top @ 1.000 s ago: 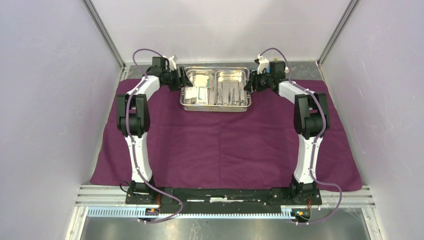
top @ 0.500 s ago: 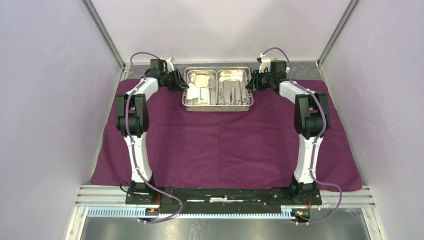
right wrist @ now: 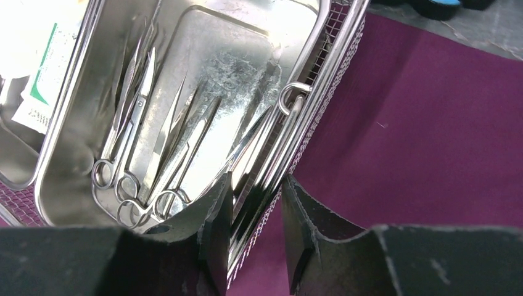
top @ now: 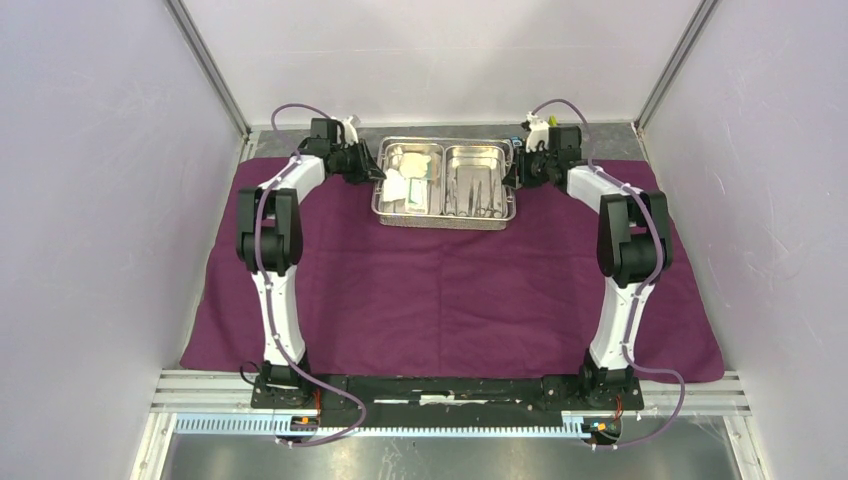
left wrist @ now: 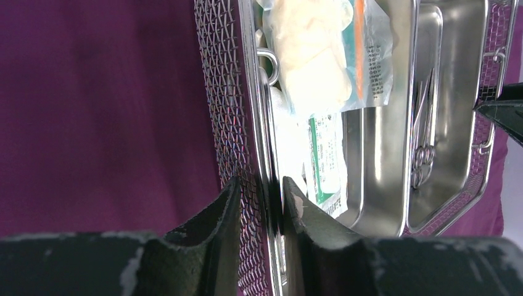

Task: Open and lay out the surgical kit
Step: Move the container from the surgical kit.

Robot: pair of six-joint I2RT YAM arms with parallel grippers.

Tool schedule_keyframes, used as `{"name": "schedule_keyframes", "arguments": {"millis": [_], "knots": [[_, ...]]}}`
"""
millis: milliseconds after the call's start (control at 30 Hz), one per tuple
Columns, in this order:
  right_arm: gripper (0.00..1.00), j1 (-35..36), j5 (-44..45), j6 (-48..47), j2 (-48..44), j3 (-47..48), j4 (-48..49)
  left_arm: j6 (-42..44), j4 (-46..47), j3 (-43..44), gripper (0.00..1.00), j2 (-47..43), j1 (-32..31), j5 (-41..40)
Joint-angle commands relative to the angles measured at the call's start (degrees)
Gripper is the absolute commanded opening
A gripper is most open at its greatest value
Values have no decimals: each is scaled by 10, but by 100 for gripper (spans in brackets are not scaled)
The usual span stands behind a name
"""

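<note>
Steel tray (top: 445,223) end rims pinched, purple cloth (top: 450,300) around

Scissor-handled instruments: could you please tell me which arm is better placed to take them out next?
Right, probably: the instruments lie in the tray's right compartment, beside the right tool; the left tool grips the opposite rim.

A shiny two-compartment steel tray (top: 445,221) is at the far edge of the plum cloth (top: 450,290), holding gauze (top: 412,163) and packets (top: 406,190) left, slim instruments (top: 474,192) right.
</note>
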Motion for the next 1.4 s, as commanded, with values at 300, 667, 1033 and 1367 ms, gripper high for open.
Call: {"name": "schedule_keyframes", "arguments": {"millis": [300,667,1033,1367], "knots": [[0,-68,-47,-60,-77,13,2,15,-12,33,2,-44,-95,39],[0,-156,-31,-114,-51,37,-41,25,-55,136,2,43,-164,14],[16,-185,12,-169,-13,106,-94,54,-98,172,23,66,-183,1],[79,-212,25,-229,-129,38,-105,133,-74,47,98,-93,-90,-71]]}}
